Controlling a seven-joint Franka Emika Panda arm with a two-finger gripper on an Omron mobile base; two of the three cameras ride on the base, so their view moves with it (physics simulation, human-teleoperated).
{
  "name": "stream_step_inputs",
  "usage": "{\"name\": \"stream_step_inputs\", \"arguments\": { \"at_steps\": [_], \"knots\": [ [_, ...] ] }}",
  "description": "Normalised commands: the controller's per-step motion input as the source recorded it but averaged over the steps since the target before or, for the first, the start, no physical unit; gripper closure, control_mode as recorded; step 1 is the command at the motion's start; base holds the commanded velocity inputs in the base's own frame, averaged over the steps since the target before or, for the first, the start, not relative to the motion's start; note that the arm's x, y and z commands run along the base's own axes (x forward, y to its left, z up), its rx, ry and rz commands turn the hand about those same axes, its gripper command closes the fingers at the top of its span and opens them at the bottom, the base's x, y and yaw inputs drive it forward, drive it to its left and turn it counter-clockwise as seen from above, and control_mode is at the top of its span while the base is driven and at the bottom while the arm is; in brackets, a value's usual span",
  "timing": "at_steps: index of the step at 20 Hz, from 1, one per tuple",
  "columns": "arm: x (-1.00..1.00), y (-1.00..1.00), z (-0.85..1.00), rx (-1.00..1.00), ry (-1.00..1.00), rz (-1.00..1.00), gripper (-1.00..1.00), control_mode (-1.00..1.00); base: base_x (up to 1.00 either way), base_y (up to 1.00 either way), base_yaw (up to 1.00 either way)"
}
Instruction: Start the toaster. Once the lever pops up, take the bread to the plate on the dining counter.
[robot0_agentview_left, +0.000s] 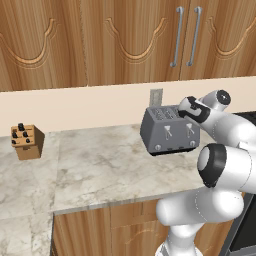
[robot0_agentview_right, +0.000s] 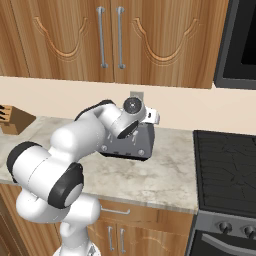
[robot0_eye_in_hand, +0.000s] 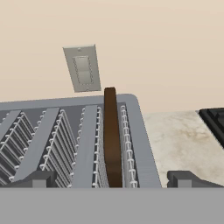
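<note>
Toaster (robot0_eye_in_hand: 83, 144) occupies the lower left of the hand view; its rightmost slot holds the bread (robot0_eye_in_hand: 112, 135), standing upright and protruding. Claw (robot0_eye_in_hand: 111, 178) released, fingertips straddling that slot. Toaster rests on the tabletop (robot0_agentview_left: 100, 165).

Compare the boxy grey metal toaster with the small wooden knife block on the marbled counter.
The boxy grey metal toaster is wider and larger; the small wooden knife block is compact. The toaster stands right, by the arm; the block sits far left. The toaster holds a brown bread slice; the block holds dark-handled knives. Both rest on the marbled counter.
</note>
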Motion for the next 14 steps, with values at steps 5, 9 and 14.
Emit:
{"name": "stream_step_inputs", "arguments": {
  "at_steps": [5, 9, 14],
  "knots": [
    [0.0, 0.0, 0.0, 0.0, 0.0, 0.0, -1.0, -1.0, 0.0, 0.0, 0.0],
    [0.04, 0.0, 0.0, 0.0, 0.0, 0.0, -1.0, -1.0, 0.0, 0.0, 0.0],
    [0.14, 0.0, 0.0, 0.0, 0.0, 0.0, -1.0, -1.0, 0.0, 0.0, 0.0]
  ]
}}
